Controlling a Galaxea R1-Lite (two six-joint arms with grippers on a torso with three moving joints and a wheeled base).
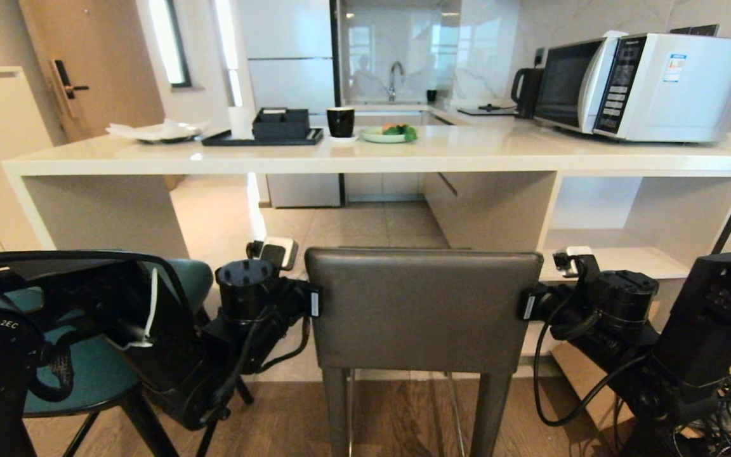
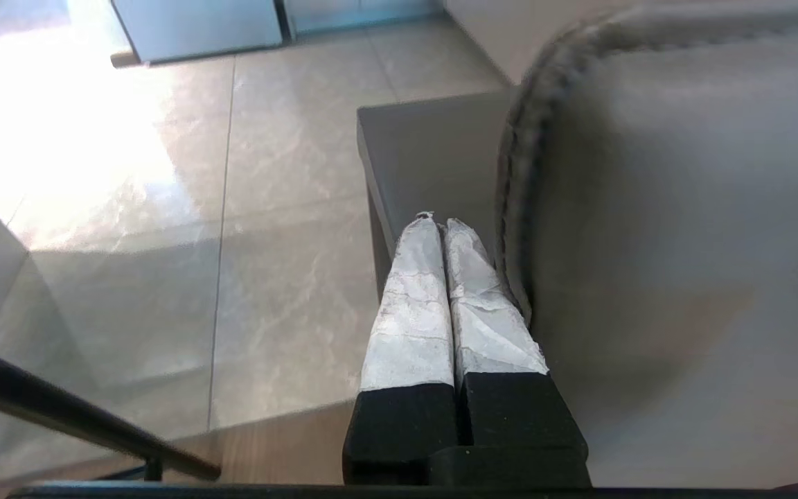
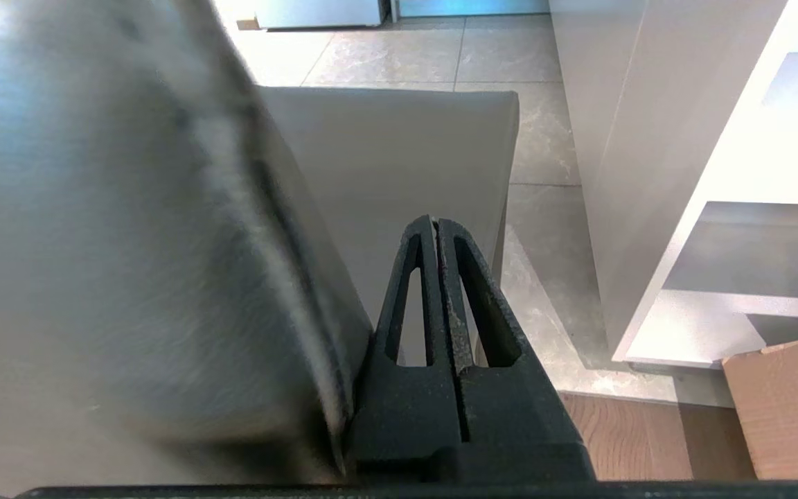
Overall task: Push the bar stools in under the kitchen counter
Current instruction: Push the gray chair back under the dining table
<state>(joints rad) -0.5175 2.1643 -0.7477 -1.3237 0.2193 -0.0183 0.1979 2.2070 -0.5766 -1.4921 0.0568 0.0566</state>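
Head view shows the boxy dark-grey leather stool (image 1: 422,311) standing between both arms, its backrest flanked by the left gripper (image 1: 312,302) on one side and the right gripper (image 1: 526,307) on the other, each lying along a side edge. Both grippers have their fingers pressed together, clamped on nothing; they bracket the backrest rather than pinch it. Ahead of them lies the thick glossy cream-white stone-look counter (image 1: 365,158), with open floor under it. This stool appears not yet tucked beneath the slab, so its push looks barely begun. Outboard of the left gripper, the rounded teal leather stool with thin black legs (image 1: 89,374) stands farther from the counter, seemingly untouched and left for afterwards.
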